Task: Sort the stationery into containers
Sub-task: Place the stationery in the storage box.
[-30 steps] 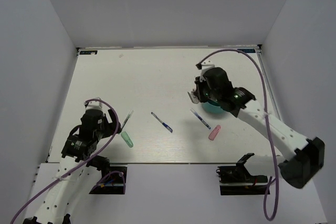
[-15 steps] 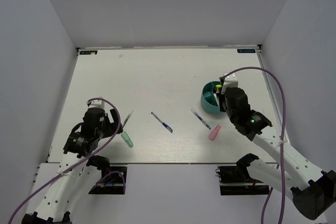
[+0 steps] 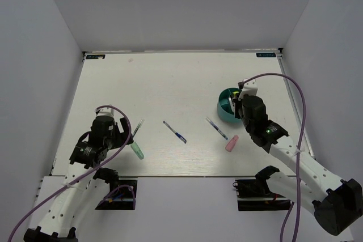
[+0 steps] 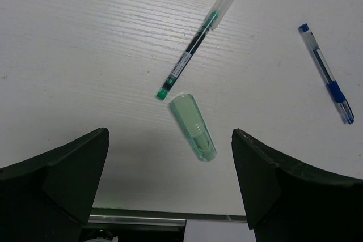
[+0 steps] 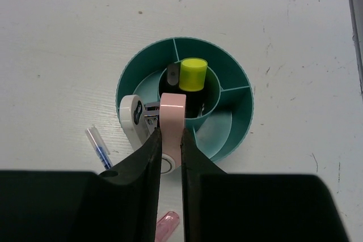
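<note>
Right wrist view: the right gripper (image 5: pixel 170 135) pinches a pink piece (image 5: pixel 172 107) over the teal tub (image 5: pixel 232 77) (placing step, I judge). Next, release it inside; the left gripper (image 4: pixel 170 140) hangs wide open, empty.

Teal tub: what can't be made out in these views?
- Top external: tub's near-right side, hidden under the right arm.
- Right wrist: tub's near compartments, behind the right gripper and its held pink piece.
- Right wrist: white round item, partly covered, type unclear.
- Left wrist: tub out of frame.

Table (image 3: pixel 170 83), tub (image 3: pixel 221 109), blue pen (image 3: pixel 175 132), second blue pen (image 3: pixel 216 128), grey pen (image 3: pixel 138 127), mint piece (image 3: pixel 137 151), pink piece (image 3: pixel 231 143)
</note>
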Robot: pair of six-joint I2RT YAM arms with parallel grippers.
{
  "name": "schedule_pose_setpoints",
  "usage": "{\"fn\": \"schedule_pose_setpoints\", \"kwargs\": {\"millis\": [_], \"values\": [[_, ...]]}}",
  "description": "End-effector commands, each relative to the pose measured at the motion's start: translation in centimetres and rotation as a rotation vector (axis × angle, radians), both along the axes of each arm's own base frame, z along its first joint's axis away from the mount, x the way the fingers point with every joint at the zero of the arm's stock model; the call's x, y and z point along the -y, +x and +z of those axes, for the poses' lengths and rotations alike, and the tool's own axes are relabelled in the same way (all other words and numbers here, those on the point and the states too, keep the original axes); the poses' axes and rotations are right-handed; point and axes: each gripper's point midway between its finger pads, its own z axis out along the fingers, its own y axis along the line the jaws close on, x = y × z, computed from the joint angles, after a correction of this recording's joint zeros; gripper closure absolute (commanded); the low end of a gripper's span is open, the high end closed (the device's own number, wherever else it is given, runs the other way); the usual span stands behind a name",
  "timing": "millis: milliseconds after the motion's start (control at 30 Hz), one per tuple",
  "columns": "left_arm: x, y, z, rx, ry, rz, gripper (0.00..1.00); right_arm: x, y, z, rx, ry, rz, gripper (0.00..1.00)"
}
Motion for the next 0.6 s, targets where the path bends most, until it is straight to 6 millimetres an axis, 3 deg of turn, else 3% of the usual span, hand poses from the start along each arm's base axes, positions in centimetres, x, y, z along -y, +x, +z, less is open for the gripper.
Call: {"fn": "schedule_pose_setpoints", "kwargs": {"millis": [0,267,567], "values": [[0.0,0.2,-0.1,0.008,-0.002,-0.006,0.00,-0.2,0.5,1.5,0.075,0.070,-0.016,1.00],[0.0,0.2,-0.2,0.000,0.000,-0.006,0.00,-0.6,0.9,0.1,0.103,0.110,-0.011,1.00],[0.1,0.2,-0.3,-0.003,0.000,-0.009,0.00,-0.3,1.6,0.2,0.169,0.124,-0.034,1.00]]}}
